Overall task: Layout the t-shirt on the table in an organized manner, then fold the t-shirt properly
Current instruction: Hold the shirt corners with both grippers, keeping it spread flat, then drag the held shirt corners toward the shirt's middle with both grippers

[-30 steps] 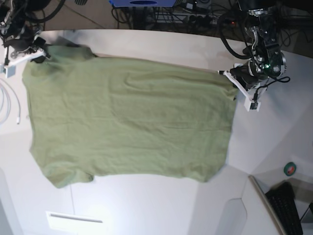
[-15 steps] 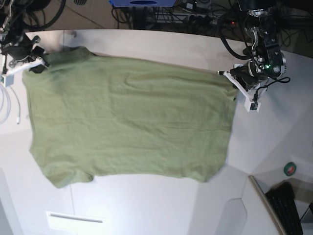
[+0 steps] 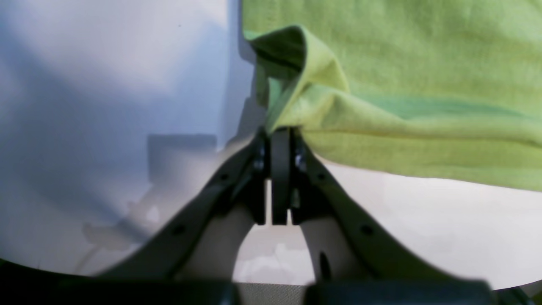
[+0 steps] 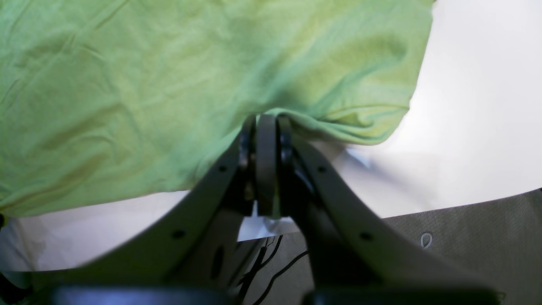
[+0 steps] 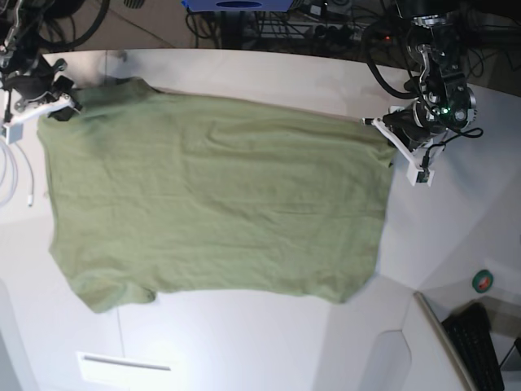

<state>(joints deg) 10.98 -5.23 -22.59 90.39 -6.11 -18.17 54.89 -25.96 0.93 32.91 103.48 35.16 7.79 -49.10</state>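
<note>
1. One olive-green t-shirt (image 5: 216,199) lies spread nearly flat across the white bench (image 5: 244,342), lightly wrinkled.
2. Both far corners are pinched: left fingers (image 3: 279,131) pressed together on a curled hem, right fingers (image 4: 264,120) clamped on a bunched edge.
3. Only the base view shows the whole garment; its collar and tag cannot be made out.

Fingers (image 4: 266,127) pinch the t-shirt (image 4: 169,84) edge — table (image 4: 474,106) beneath.
</note>
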